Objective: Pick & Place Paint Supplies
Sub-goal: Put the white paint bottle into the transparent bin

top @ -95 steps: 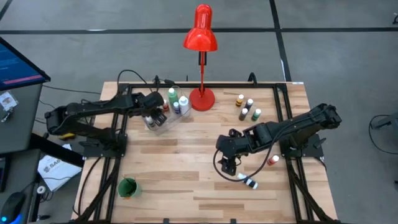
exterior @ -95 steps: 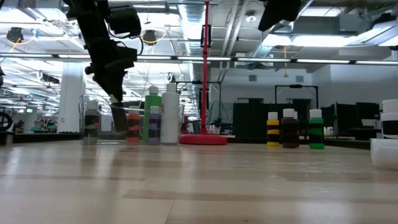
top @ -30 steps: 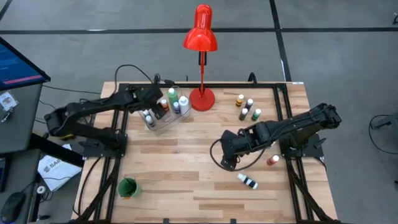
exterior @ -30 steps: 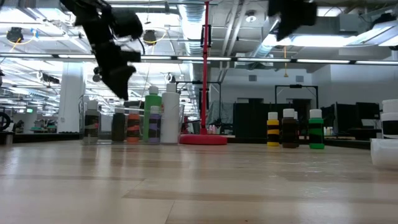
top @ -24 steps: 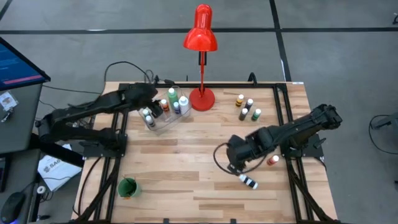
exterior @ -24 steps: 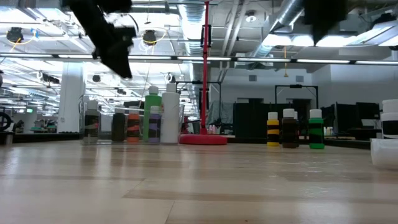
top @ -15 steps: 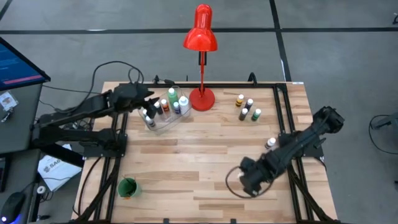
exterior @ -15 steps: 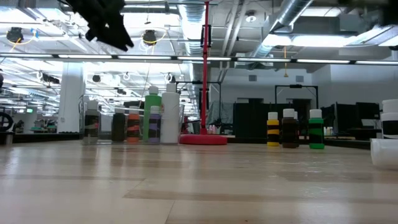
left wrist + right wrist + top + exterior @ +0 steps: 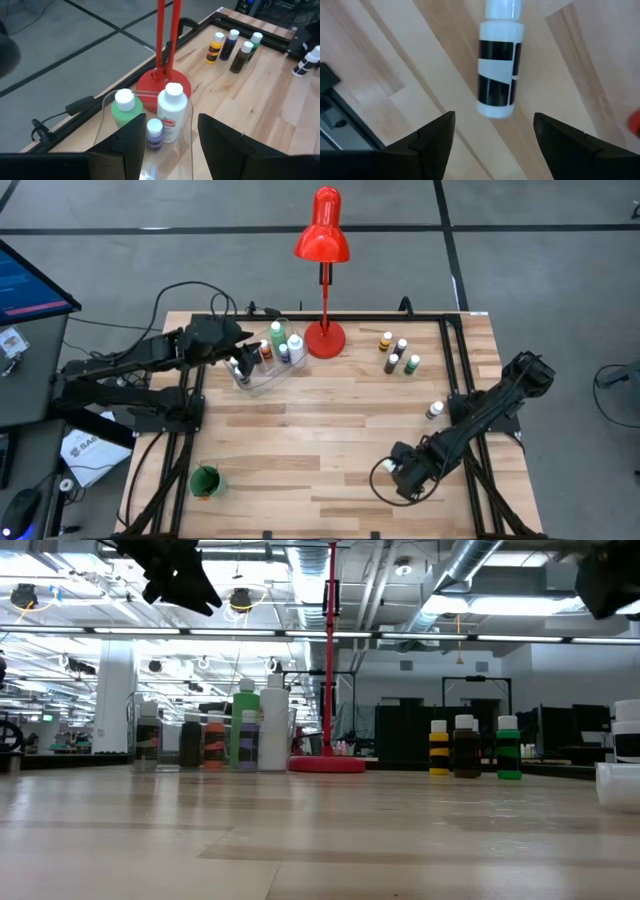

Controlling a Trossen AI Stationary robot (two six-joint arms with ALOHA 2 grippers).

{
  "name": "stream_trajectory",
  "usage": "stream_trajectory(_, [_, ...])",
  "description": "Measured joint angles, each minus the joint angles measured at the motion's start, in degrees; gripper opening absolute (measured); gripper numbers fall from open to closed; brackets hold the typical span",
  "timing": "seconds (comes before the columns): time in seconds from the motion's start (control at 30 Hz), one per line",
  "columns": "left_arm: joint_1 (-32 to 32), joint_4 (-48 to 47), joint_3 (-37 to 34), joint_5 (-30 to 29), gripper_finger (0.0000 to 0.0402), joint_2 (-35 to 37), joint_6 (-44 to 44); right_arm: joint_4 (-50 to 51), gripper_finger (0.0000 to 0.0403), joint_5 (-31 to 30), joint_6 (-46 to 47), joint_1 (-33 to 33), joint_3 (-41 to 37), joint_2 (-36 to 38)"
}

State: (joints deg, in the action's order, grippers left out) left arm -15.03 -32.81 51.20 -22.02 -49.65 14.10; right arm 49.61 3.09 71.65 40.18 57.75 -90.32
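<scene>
Right gripper [image 9: 492,137] moved from counter middle to near edge, now above lying black-and-white white-capped paint bottle [image 9: 498,60], jaws spread wide, empty. Bare wooden counter [image 9: 300,450] between arms. Left gripper [image 9: 165,145] lifted above clear plastic bin [image 9: 262,375] of bottles, partly open, holding nothing.

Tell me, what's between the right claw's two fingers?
In the right wrist view, a black-and-white paint bottle lies on the bare wooden table, ahead of the open right claw.

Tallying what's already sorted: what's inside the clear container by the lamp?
The clear container holds a green bottle, a white bottle and a small purple one. The low view adds orange and dark bottles; the left gripper covers the rest.
</scene>
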Motion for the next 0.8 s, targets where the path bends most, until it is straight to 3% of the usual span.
stream_trajectory(0.5, [0.0,0.4,0.0,0.0,0.0171,0.2,0.3,-13.7,0.0265,-0.1,3.4,0.0,-10.2,0.0])
stream_trajectory(0.8, [0.0,0.7,0.0,0.0,0.0171,0.2,0.3,-14.0,0.0257,0.9,1.9,-0.1,-8.0,-6.4])
